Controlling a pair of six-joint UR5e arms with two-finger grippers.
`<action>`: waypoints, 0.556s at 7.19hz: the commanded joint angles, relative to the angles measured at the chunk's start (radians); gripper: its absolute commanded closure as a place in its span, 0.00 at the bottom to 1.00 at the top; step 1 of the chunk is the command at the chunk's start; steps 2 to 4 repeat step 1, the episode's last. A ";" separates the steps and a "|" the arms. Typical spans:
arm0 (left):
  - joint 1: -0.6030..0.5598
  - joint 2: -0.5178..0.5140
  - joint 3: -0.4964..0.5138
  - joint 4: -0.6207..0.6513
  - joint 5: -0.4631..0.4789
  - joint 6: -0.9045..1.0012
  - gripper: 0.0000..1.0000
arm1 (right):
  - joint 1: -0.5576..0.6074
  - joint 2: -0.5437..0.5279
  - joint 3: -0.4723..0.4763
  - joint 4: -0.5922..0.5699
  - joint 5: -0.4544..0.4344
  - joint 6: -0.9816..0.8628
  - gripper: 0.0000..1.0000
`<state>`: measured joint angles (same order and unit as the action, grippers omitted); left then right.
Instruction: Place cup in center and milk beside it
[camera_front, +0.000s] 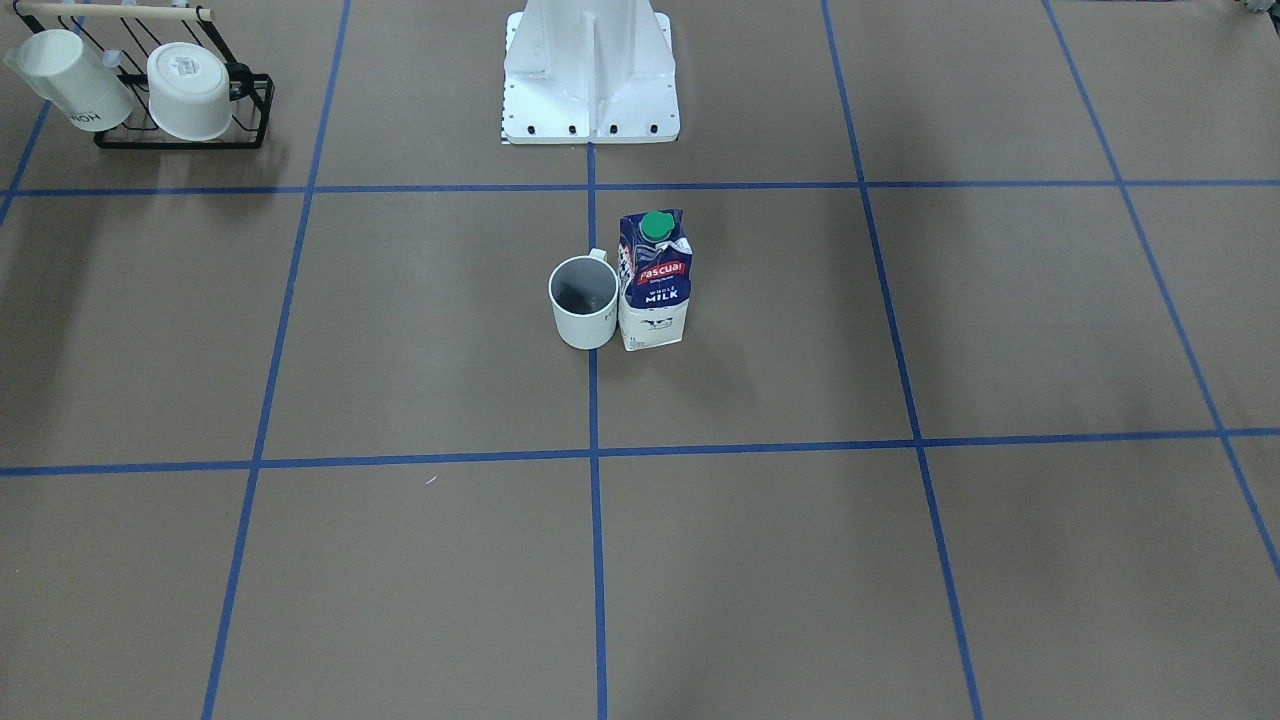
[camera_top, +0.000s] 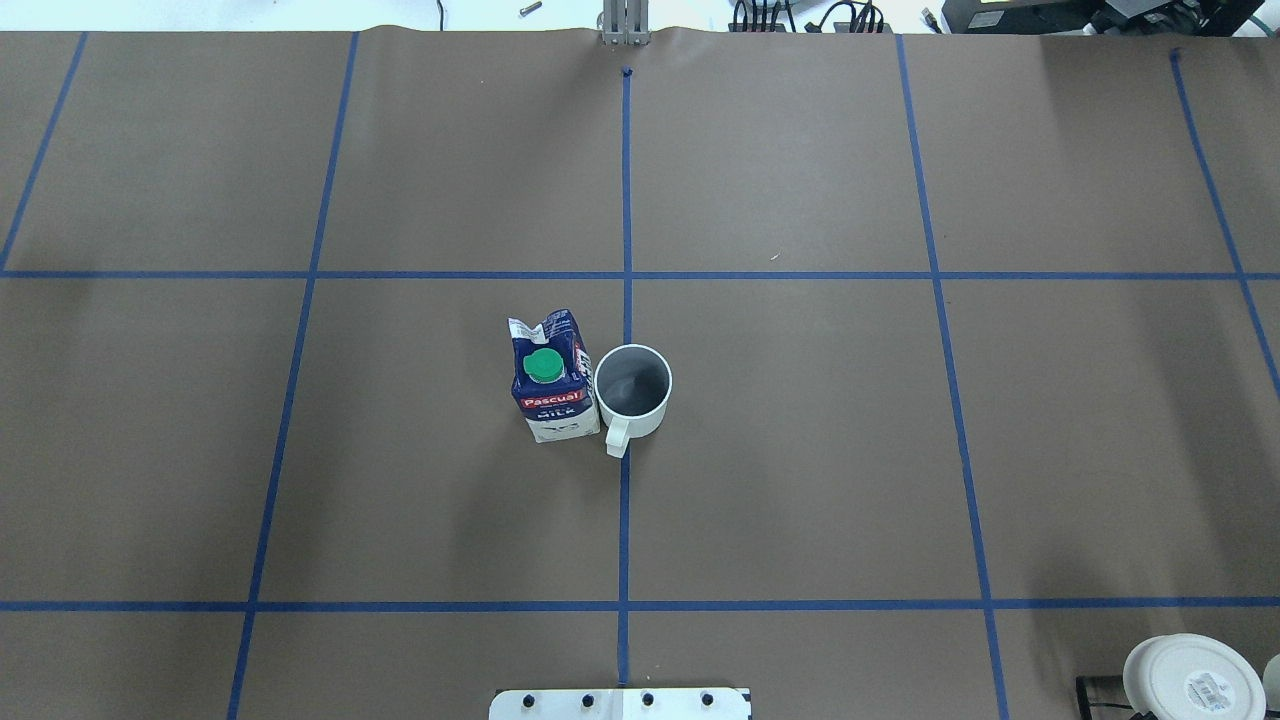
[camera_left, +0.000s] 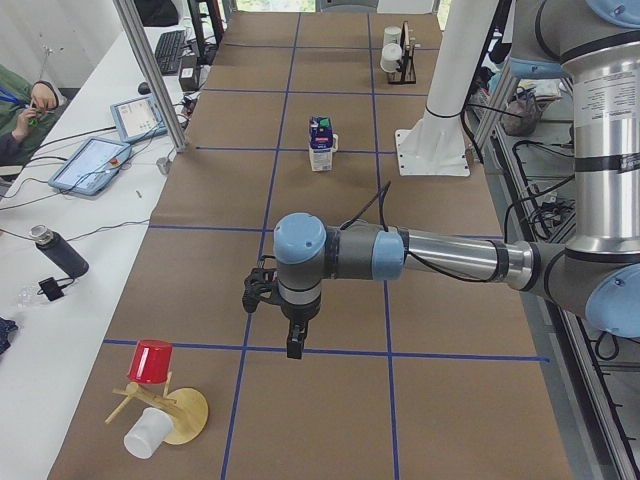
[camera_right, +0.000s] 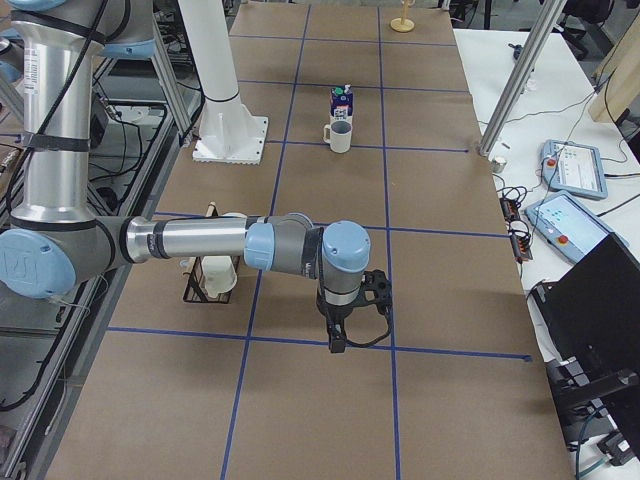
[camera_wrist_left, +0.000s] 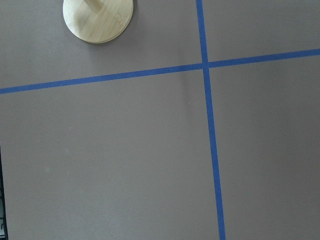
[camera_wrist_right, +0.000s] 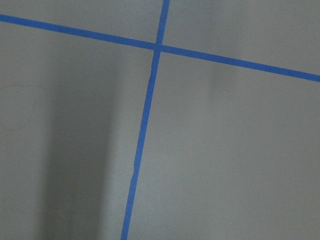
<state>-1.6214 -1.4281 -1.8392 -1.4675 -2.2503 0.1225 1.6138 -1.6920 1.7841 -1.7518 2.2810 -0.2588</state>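
Looks finished: cup (camera_top: 633, 390) at desk (camera_top: 800, 450) centre, milk (camera_top: 548, 380) just beside, leftward. Grip of left hand (camera_left: 292, 347) and right hand (camera_right: 337, 341), open or closed, impossible to tell; both empty, well apart. Needs only staying clear.

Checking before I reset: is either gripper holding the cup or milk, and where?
Neither: cup and milk stand free mid-table, far from the left gripper and right gripper.

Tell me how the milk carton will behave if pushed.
The milk carton stands tall on a small base, so it probably tips rather than slides. Its creased top suggests soft walls that may dent.
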 joint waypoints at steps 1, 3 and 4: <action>0.000 0.000 0.000 0.000 0.000 0.000 0.01 | 0.000 0.000 0.000 0.000 0.000 -0.002 0.00; 0.000 0.000 0.000 0.000 0.000 0.000 0.01 | 0.000 0.000 0.000 0.000 0.000 -0.002 0.00; 0.000 0.000 0.000 0.000 0.000 0.000 0.01 | 0.000 0.000 0.000 0.000 0.000 -0.002 0.00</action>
